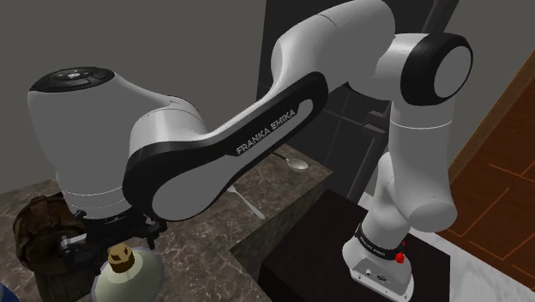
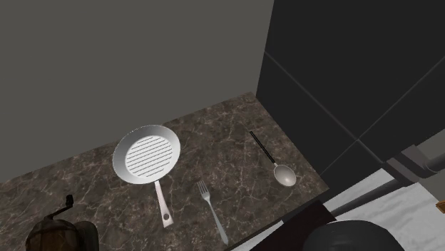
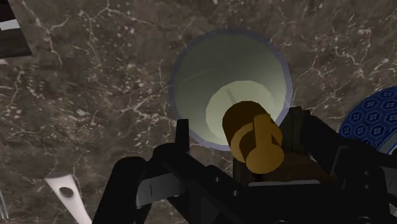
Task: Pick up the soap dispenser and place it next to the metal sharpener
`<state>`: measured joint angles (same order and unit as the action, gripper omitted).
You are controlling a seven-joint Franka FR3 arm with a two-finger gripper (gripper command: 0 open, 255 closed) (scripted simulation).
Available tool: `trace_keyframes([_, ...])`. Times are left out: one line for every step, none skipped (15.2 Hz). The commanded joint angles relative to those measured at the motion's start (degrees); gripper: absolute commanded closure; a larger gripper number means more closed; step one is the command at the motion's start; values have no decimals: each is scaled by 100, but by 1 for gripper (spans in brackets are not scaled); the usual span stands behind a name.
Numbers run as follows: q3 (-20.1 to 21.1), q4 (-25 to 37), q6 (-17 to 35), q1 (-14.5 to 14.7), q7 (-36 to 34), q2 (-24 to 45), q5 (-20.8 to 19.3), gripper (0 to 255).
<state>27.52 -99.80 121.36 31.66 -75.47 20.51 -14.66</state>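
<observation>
The soap dispenser is a pale round bottle with a gold pump, standing on the dark marble counter at the shoulder view's lower left. My black gripper hangs just above it. In the wrist view the pale body lies below and the gold pump rises between my fingers, which stand apart without touching it. My gripper is open. A brown crank-topped sharpener stands close beside the dispenser, on the shoulder view's left.
A grey grill pan, a fork and a spoon lie further along the counter. A blue patterned dish sits close to the dispenser. The counter ends at a dark wall; my stand is beside it.
</observation>
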Motion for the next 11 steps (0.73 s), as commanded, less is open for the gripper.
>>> trace_keyframes([0,0,0,0,0,0,0,0])
trace_keyframes([0,0,0,0,0,0,0,0])
trace_keyframes([0,1,-1,0,0,-1,0,0])
trace_keyframes([26,78,-154,-11,35,-87,57,0])
trace_keyframes([49,164,-311,-21,69,-168,110,0])
trace_keyframes([70,260,-470,-28,100,-242,159,0])
trace_keyframes([84,341,-598,-31,123,-296,195,0])
trace_keyframes([84,341,-598,-31,124,-296,195,0])
trace_keyframes([84,340,-597,-31,124,-296,195,0])
trace_keyframes([84,341,-598,-31,124,-296,195,0])
trace_keyframes([84,341,-598,-31,124,-296,195,0])
